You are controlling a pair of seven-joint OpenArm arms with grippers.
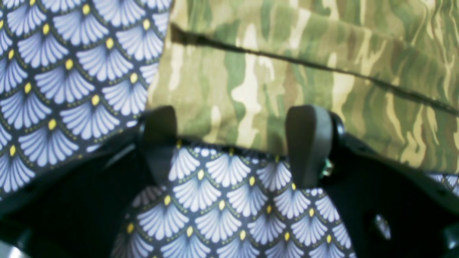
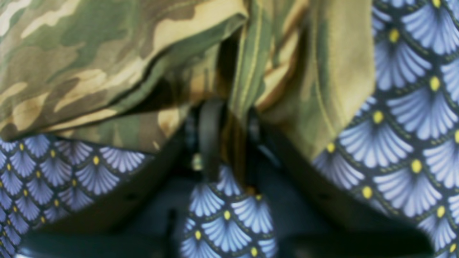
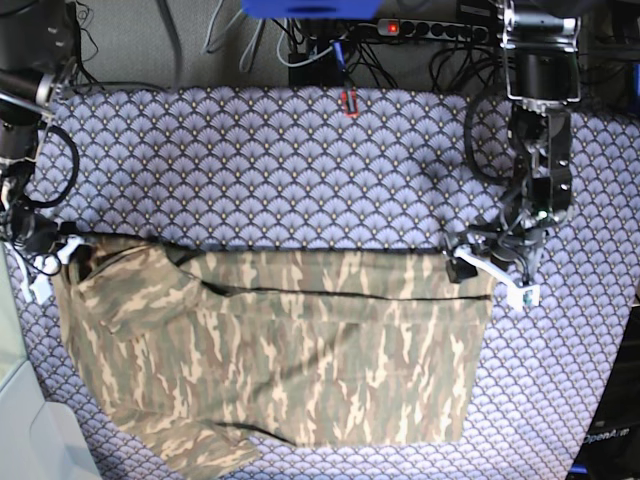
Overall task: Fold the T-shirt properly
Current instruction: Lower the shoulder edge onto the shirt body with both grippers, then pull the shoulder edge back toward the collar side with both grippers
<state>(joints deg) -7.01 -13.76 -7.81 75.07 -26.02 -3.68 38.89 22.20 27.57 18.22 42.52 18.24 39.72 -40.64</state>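
The camouflage T-shirt (image 3: 290,350) lies spread across the near half of the purple scallop-patterned table cloth (image 3: 300,170), its upper part folded over along a dark edge. My left gripper (image 3: 470,262) is at the shirt's upper right corner. In the left wrist view it (image 1: 233,139) is open, with the fingers (image 1: 308,143) straddling the shirt's edge (image 1: 251,107). My right gripper (image 3: 68,255) is at the shirt's upper left corner. In the right wrist view it (image 2: 231,143) is shut on a bunched fold of the shirt (image 2: 251,82), lifted a little off the cloth.
A small red object (image 3: 348,102) lies at the back edge of the table cloth. A power strip (image 3: 440,30) and cables run behind the table. The table's left edge (image 3: 30,400) is close to the shirt's lower left sleeve.
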